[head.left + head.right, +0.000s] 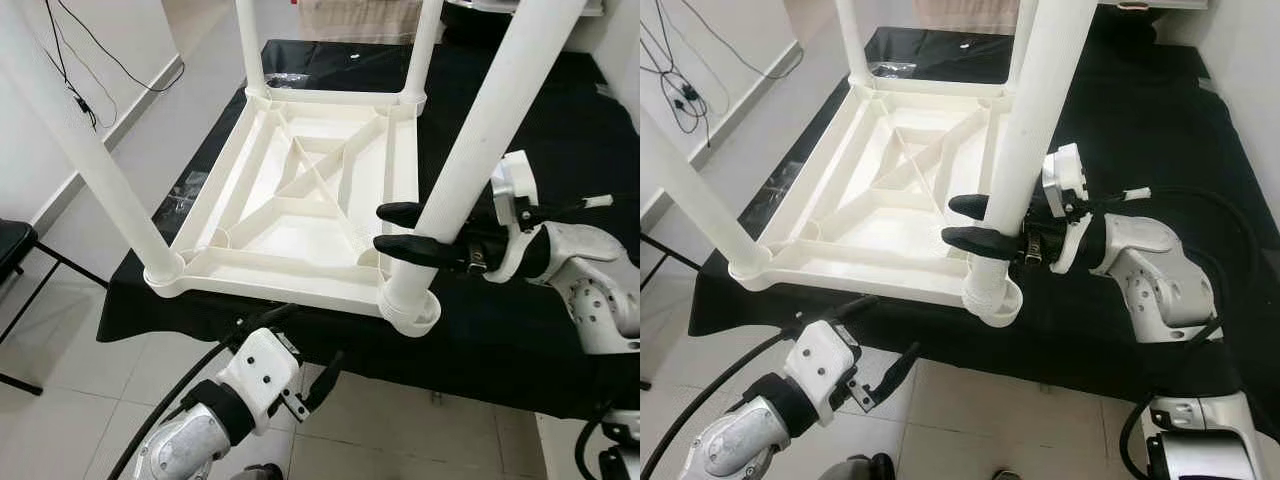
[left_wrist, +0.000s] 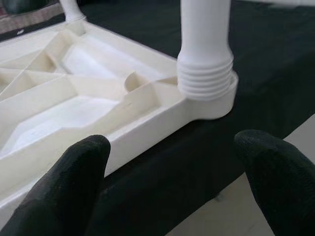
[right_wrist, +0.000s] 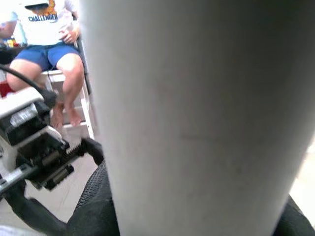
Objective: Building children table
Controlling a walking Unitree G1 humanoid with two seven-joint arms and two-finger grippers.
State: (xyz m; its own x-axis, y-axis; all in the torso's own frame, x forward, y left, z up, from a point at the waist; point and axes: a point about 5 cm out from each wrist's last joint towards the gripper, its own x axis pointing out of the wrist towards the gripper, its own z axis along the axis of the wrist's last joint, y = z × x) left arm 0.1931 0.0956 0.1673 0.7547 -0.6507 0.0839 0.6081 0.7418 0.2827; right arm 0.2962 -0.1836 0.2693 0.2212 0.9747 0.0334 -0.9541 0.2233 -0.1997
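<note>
- Children's table (image 1: 300, 215) lies upside down on the black-draped counter (image 1: 520, 320), legs pointing upward.
- Right gripper (image 1: 978, 224) clasps the near-right leg (image 1: 1025, 150) just above its socket.
- Left gripper (image 2: 172, 182), fingers spread wide, hovers at the counter edge, holding nothing.

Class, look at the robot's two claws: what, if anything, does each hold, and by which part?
The right claw grips the white plastic table leg low on its shaft, just above the corner socket. The left claw is open and holds nothing.

Both eye views look down from above at the upturned white table (image 1: 300, 200), sharing its near corner leg (image 1: 1025, 150). The left wrist view sits low beside that leg's base; the right wrist view, probably pressed against it, faces a seated person (image 3: 47, 44).
</note>
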